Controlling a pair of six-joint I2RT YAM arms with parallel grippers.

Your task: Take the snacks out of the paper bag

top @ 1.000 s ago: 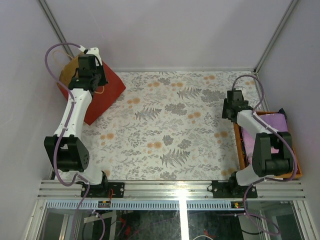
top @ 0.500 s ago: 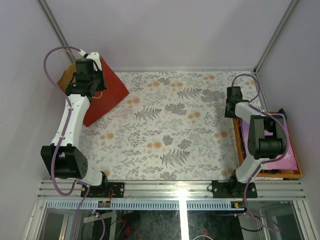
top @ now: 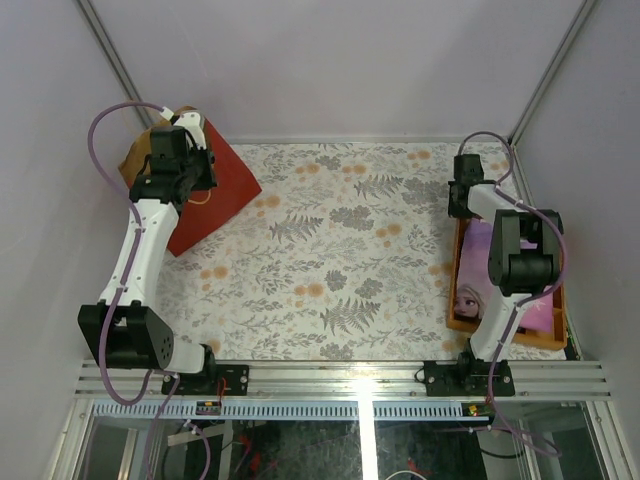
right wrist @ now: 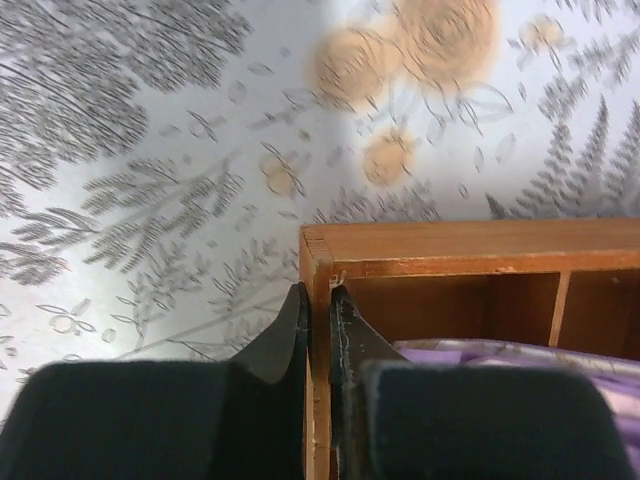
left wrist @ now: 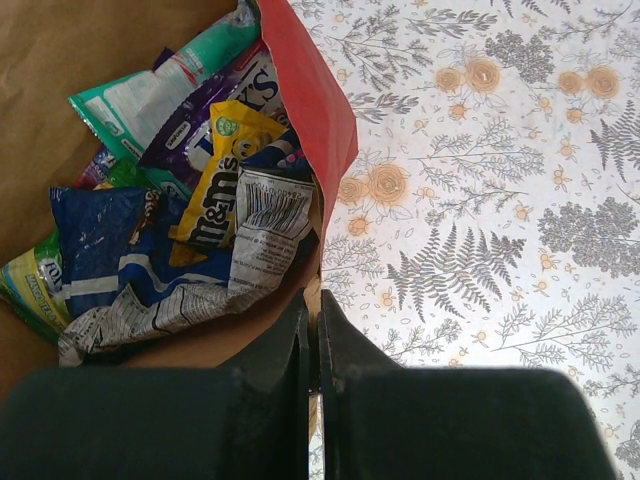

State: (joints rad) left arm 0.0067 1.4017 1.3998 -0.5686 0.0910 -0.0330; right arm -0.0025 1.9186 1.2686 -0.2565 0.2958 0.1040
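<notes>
L hand (left wrist: 318, 297) clamps bag (left wrist: 315, 110) rim; R hand (right wrist: 320, 297) clamps tray (right wrist: 450, 262) edge.

The paper bag (left wrist: 325, 130) is red outside and brown inside, its snacks (left wrist: 225, 190) teal, purple, yellow and blue-and-white; the tablecloth (top: 340, 250) shows grey ferns and orange flowers, the wooden tray (right wrist: 450, 255) is orange-brown.

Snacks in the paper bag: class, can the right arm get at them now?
Probably not: the right claw is shut on the wall of the wooden tray, and the snacks lie in the paper bag across the table.
</notes>
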